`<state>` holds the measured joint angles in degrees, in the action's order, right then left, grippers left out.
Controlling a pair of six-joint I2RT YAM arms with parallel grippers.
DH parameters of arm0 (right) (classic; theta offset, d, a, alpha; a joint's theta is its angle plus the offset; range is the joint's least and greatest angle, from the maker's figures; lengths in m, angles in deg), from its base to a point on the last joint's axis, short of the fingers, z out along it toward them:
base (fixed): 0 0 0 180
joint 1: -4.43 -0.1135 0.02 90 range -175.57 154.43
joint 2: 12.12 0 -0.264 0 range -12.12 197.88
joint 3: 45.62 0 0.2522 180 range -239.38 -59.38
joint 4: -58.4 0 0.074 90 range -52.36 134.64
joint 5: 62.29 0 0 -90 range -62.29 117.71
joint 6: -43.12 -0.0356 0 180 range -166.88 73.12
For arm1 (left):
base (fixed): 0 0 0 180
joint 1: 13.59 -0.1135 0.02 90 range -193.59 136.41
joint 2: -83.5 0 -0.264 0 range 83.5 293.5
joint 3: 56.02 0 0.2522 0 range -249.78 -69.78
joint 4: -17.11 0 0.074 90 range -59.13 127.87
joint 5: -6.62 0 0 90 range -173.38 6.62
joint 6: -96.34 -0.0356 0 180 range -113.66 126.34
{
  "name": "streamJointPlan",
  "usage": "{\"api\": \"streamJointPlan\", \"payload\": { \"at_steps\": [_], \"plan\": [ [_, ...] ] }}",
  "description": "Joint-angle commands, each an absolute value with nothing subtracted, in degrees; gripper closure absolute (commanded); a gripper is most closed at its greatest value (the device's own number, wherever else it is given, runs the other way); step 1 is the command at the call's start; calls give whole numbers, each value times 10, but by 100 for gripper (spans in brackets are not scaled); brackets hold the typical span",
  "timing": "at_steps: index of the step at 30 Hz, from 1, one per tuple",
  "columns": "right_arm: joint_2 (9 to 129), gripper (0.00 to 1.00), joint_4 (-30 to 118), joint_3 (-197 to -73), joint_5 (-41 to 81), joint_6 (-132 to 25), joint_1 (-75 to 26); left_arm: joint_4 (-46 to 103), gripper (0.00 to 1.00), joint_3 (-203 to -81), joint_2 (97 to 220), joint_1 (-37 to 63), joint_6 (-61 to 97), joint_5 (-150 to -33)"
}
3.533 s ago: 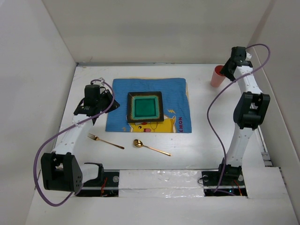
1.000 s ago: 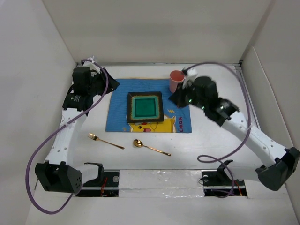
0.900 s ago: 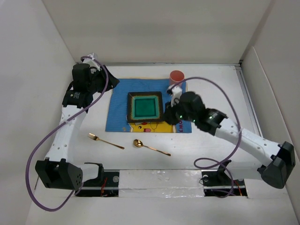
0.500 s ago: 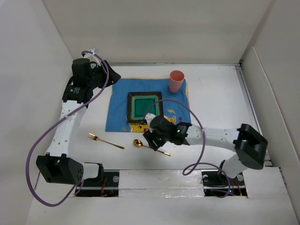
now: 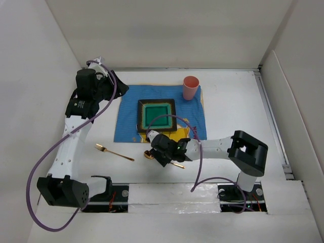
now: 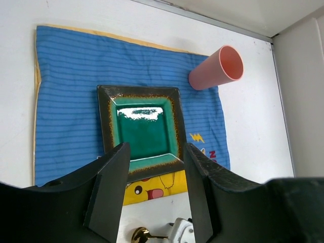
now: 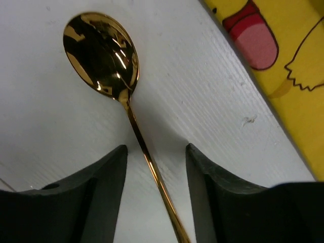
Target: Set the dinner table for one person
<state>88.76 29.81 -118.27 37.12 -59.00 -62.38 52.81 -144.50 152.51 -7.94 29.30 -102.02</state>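
**Top external view: right end effector straddles the gold spoon**

Top external shows the white bench (image 5: 234,114) carrying a blue striped cloth mat (image 5: 126,114). A square plate (image 5: 156,115) with a green centre and a dark brown rim sits in the middle of the mat. A pink cup (image 5: 191,87) stands on the mat's far right corner. On the bare bench nearer than the mat lie a gold fork (image 5: 114,152) to the left and a gold spoon (image 5: 148,155) to the right, apart from each other.

The right end effector (image 5: 161,156) is low over the spoon. In the right wrist view its fingers are spread, one on each side of the thin handle just below the bowl. Neither finger touches the handle.

The left end effector (image 6: 154,152) hangs above the far left of the bench, fingers spread with nothing between them, looking down on the plate.

The mat's near edge carries a yellow cartoon face with a red tongue. Beside it are a small yellow lightning bolt and red lettering, which is too small and too covered to read.
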Motion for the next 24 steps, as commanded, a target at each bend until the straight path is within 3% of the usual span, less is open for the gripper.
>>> {"api": "streamJointPlan", "payload": {
  "at_steps": [1,3,5,9,16,20,24],
  "plan": [
    [907,49,329,-1202,402,-589,-643,516,57,-1439,1505,-79,284,-1017],
    [915,57,330,-1202,408,-590,-651,517,57,-1438,1503,-79,285,-1013],
    [917,74,339,-1192,411,-601,-664,514,57,-1433,1501,-79,285,-1011],
    [919,100,329,-1190,431,-611,-670,514,57,-1427,1499,-79,286,-1005],
    [800,100,264,-1240,473,-612,-639,510,57,-1423,1499,-79,288,-1003],
    [748,100,246,-1271,456,-625,-540,499,57,-1418,1502,-79,294,-1008],
    [775,100,235,-1307,454,-652,-421,495,57,-1415,1507,-79,295,-1009]
  ]
}}
